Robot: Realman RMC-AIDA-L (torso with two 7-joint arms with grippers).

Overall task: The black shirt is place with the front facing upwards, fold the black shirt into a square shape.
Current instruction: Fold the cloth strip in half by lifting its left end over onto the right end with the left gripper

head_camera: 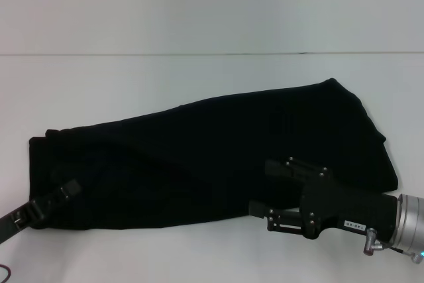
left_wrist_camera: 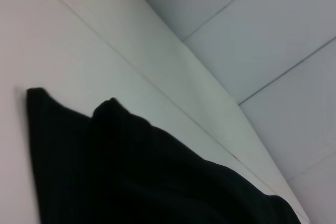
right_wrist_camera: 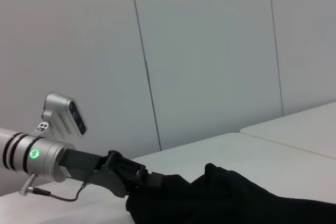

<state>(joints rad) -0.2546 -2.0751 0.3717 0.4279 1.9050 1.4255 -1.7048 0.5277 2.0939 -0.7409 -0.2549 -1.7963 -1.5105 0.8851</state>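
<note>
— Looking across your table [head_camera: 199, 256], where does the black shirt [head_camera: 212, 164] sit?

— It lies as one long dark band on the white top, running from your left edge up toward the far right. No lettering or label shows on it; you see only plain black cloth. In the left wrist view the black shirt [left_wrist_camera: 157, 182] shows two raised peaks of fabric at one end.

— And your left gripper [head_camera: 56, 197]?

— Low at the near left, at the shirt's left end, touching the cloth. From the right wrist view the left gripper [right_wrist_camera: 137, 181] runs straight into the bunched fabric. Black on black hides the fingertips, so you cannot tell whether they pinch the cloth, but they are nearly closed.

— Your right gripper [head_camera: 260, 187]?

— Near right, over the shirt's near hem. Its two fingers stand well apart, one resting over the cloth, the other at the hem's edge above the white top. Nothing is clamped between them.
</note>
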